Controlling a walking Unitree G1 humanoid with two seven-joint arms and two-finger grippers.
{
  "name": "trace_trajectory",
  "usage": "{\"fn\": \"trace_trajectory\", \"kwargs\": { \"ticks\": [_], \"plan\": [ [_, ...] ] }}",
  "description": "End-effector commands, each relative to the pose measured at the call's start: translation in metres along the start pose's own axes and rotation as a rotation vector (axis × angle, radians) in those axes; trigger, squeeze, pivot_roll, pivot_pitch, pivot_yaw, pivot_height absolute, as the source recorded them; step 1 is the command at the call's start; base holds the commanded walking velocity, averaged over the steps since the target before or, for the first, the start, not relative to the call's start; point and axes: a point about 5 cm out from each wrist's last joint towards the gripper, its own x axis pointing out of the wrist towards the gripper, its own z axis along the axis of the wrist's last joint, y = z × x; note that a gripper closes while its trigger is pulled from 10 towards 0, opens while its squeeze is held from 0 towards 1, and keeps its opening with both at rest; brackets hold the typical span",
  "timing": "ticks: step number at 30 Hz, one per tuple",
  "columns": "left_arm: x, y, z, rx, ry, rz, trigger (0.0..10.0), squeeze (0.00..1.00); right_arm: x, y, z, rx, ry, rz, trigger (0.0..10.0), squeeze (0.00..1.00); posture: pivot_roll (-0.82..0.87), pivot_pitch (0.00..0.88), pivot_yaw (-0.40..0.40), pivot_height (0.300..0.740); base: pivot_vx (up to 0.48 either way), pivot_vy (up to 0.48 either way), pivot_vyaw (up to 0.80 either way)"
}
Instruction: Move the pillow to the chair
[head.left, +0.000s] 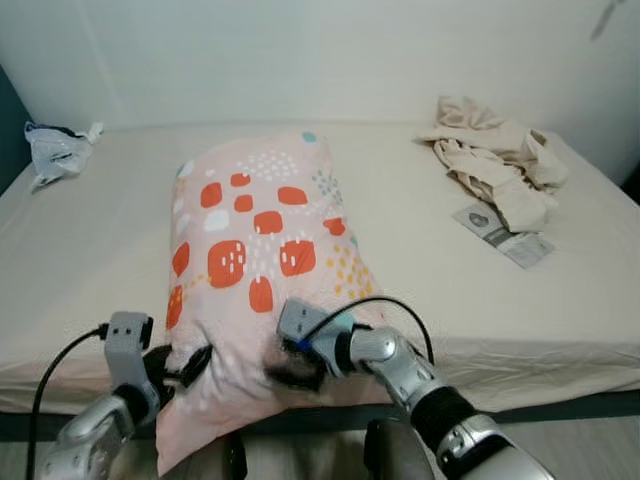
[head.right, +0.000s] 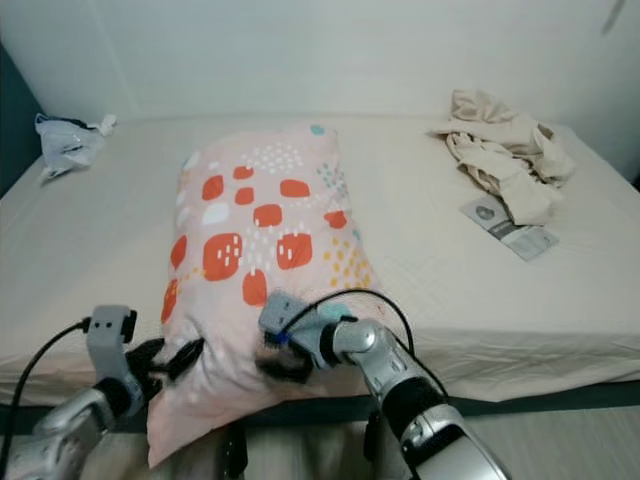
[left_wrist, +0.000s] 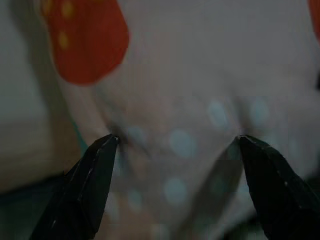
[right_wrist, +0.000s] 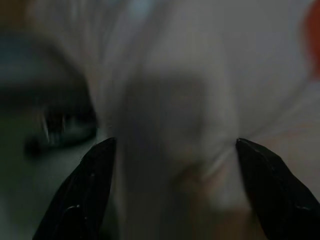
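Observation:
The pillow (head.left: 260, 250) is pale pink with orange-red patches and lies lengthwise on the bed (head.left: 420, 280). Its near end hangs over the bed's front edge. My left gripper (head.left: 185, 365) presses into the pillow's left side, above the near left corner. In the left wrist view its fingers (left_wrist: 95, 170) dig into the dotted fabric, which bulges between them. My right gripper (head.left: 297, 368) is at the near end's middle. In the right wrist view a bunch of pillow fabric (right_wrist: 175, 135) sits between its fingertips (right_wrist: 97, 170).
A heap of beige clothes (head.left: 495, 160) and a small printed packet (head.left: 503, 236) lie on the bed's far right. A crumpled plastic bag (head.left: 55, 148) sits at its far left, by the wall. The strip below the bed's front edge is dark.

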Motion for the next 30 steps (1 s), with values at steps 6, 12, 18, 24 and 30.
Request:
{"fn": "trace_trajectory", "kwargs": {
  "ticks": [6, 12, 18, 24, 30],
  "plan": [
    [-0.021, 0.025, 0.001, 0.012, 0.037, 0.079, 10.0, 0.0, 0.001, 0.011, -0.025, -0.008, 0.174, -0.004, 10.0, 0.0, 0.02, 0.1, -0.064, 0.592, 0.0, 0.0, 0.0],
    [-0.024, 0.032, 0.007, 0.026, 0.03, 0.127, 10.0, 0.0, -0.001, 0.009, -0.035, -0.037, 0.249, -0.065, 10.0, 0.0, 0.02, 0.099, -0.062, 0.592, 0.0, 0.0, 0.0],
    [-0.018, 0.047, 0.019, 0.026, -0.041, 0.317, 10.0, 0.0, -0.006, -0.007, -0.038, -0.197, 0.309, -0.237, 0.0, 0.0, 0.01, 0.101, -0.061, 0.592, 0.0, 0.0, 0.0],
    [-0.011, 0.041, 0.022, 0.024, -0.08, 0.351, 10.0, 0.0, -0.008, -0.011, -0.038, -0.18, 0.285, -0.304, 0.0, 0.0, 0.02, 0.103, -0.062, 0.592, 0.0, 0.0, 0.0],
    [-0.004, 0.036, 0.023, 0.011, -0.105, 0.388, 10.0, 0.0, -0.01, -0.011, -0.04, -0.159, 0.277, -0.323, 0.0, 0.0, 0.01, 0.105, -0.06, 0.592, 0.0, 0.0, 0.0]
  ]
}}
